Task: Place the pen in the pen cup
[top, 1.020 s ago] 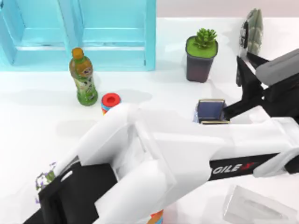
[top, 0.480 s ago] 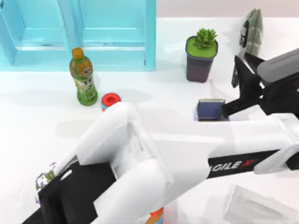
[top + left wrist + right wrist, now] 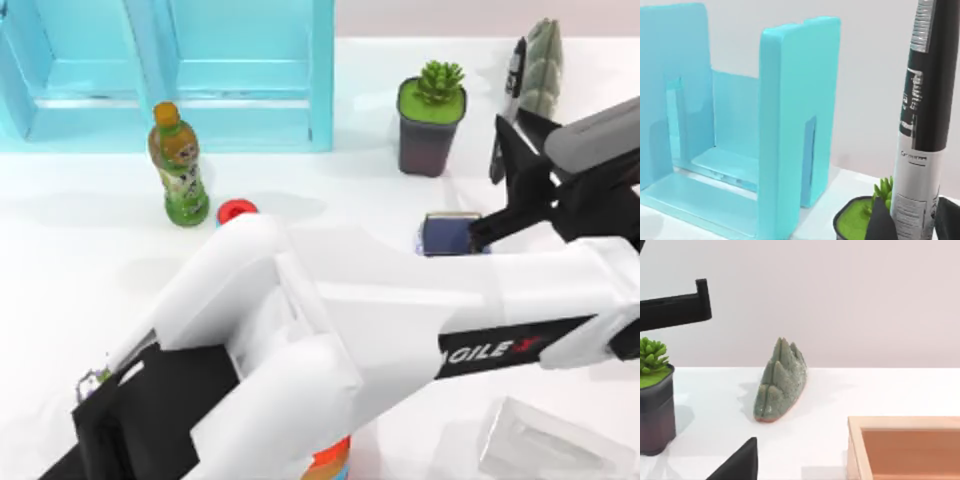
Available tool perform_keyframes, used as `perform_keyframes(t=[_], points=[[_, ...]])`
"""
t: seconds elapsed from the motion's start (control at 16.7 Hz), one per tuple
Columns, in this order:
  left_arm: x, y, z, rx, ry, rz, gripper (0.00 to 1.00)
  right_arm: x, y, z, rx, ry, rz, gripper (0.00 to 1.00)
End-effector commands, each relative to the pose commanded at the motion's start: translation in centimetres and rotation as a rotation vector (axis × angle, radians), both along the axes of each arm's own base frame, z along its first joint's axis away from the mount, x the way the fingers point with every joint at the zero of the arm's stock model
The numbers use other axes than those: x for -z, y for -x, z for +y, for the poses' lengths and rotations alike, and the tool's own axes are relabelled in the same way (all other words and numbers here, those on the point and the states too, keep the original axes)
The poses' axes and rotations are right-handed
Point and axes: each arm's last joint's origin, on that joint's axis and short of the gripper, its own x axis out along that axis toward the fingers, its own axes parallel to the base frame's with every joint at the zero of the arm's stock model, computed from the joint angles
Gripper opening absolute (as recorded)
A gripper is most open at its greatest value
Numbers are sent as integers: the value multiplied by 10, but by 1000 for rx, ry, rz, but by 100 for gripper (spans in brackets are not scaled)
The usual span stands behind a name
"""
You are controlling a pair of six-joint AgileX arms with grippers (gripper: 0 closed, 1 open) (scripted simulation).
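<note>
The left gripper (image 3: 505, 190), clamped on the pen (image 3: 513, 85), has carried it slightly left and closer to the pen cup (image 3: 450, 235), but the drop isn't lined up yet.

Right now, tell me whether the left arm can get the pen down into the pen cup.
Probably yes. The left gripper holds the pen upright, just up and to the right of the pen cup in the top view. The cup's mouth is open, with nothing between; the potted succulent stands apart.

My left arm covered the near half of the pen cup (image 3: 450, 235) from above. In my left wrist view, the pen (image 3: 925, 125) ran off both upper and lower edges.
</note>
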Motion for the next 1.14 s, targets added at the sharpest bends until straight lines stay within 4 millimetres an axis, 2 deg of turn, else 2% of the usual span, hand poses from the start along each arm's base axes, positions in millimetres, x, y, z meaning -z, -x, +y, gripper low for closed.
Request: perform_keyframes(t=[0.78, 1.14], points=[[0, 0, 0, 0, 0, 0, 98, 0, 0, 0, 0, 0, 0, 100], [0, 0, 0, 0, 0, 0, 100, 0, 0, 0, 0, 0, 0, 100]])
